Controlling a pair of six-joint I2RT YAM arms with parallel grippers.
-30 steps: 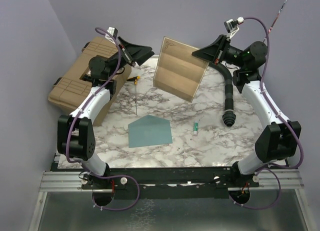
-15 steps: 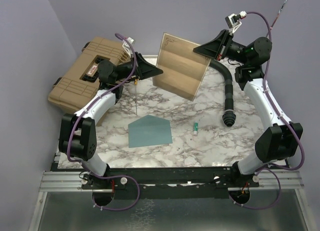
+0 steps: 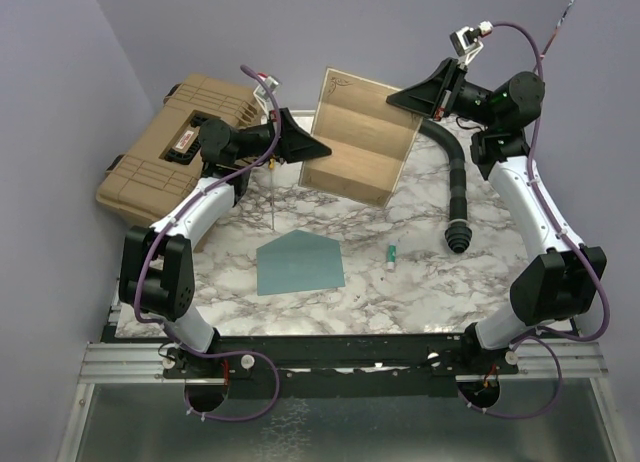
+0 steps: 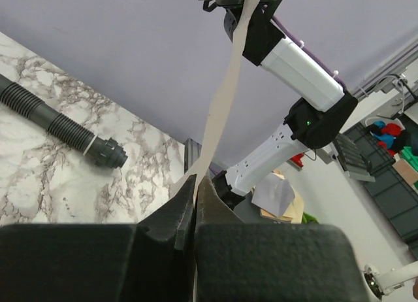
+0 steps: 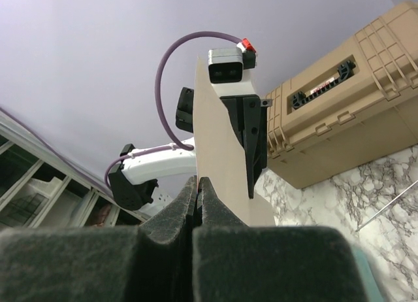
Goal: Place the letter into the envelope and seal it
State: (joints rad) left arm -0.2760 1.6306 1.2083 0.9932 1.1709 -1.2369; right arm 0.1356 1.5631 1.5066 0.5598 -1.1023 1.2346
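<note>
The letter (image 3: 358,139), a tan creased sheet, hangs in the air above the back of the table, held between both arms. My left gripper (image 3: 318,148) is shut on its left edge, and the sheet (image 4: 222,99) rises edge-on from the closed jaws. My right gripper (image 3: 396,98) is shut on the upper right corner, with the letter (image 5: 219,158) standing up from its tips (image 5: 197,182). The envelope (image 3: 299,263), teal with its pointed flap open, lies flat on the marble table near the front centre, away from both grippers.
A tan hard case (image 3: 172,147) sits at the back left. A black corrugated hose (image 3: 455,187) lies along the right side. A small green-and-white marker (image 3: 392,254) rests right of the envelope, and a thin rod (image 3: 272,197) lies left of centre.
My left arm moved down and toward the front to the letter's left edge, and its jaws closed on the sheet. The right gripper kept its hold, and the letter shifted only slightly.
</note>
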